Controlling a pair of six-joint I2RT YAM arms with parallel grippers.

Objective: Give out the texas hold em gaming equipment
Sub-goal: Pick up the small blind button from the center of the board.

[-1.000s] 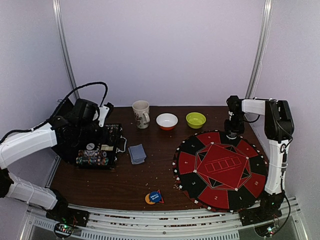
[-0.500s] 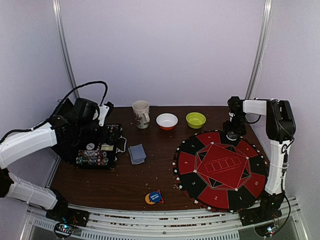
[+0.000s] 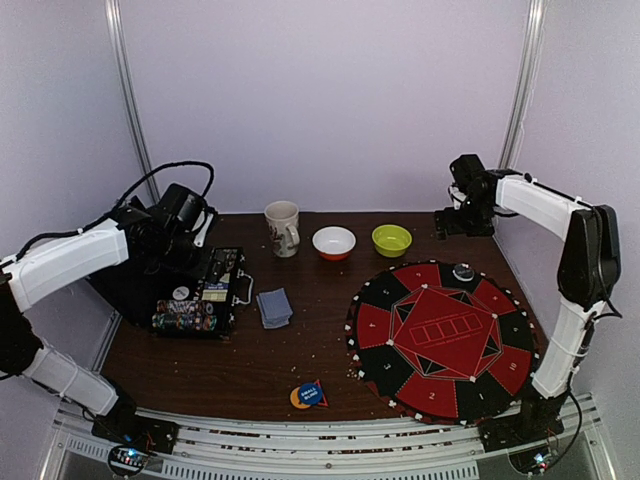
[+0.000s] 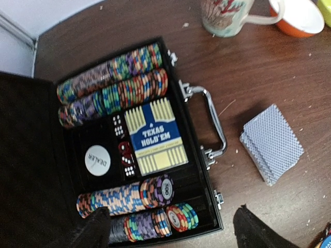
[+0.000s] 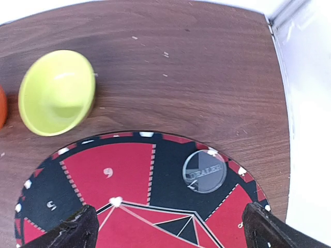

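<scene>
Dark wood table [image 3: 250, 370]; pale lilac walls [image 3: 330, 100] | left gripper [image 4: 173, 227], right gripper [image 5: 173, 227]: jaws spread wide

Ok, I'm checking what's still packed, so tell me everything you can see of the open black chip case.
The open black hinged case lies flat on the brown wooden table at its left side, lid folded back. Its tray holds rows of multicoloured poker chips, a blue-and-cream Texas Hold'em card box, a white round dealer disc and dice. A metal handle and latches face the stack of blue-grey-backed cards beside it.
</scene>
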